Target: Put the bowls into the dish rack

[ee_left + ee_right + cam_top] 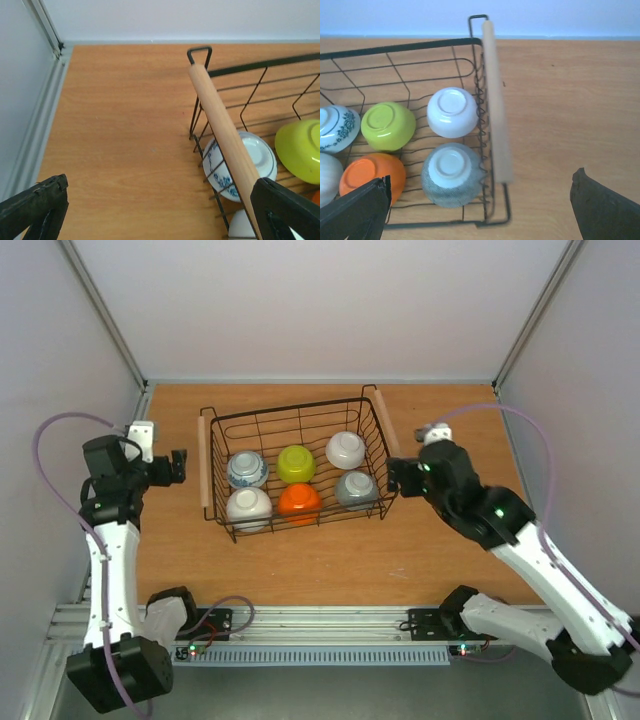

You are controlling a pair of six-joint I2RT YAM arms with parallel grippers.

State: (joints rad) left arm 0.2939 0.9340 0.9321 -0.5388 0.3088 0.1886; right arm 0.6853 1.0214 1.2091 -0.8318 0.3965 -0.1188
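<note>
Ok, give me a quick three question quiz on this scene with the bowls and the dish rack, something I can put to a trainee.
1. How many bowls are inside the dish rack?
2. True or false: the left pincer is holding a bowl.
3. In the rack's far row, which bowl sits between the blue-patterned bowl and the white bowl? A) orange bowl B) yellow-green bowl C) grey speckled bowl

Key
1. Six.
2. False: it is open and empty, off to the rack's left.
3. B.
</note>
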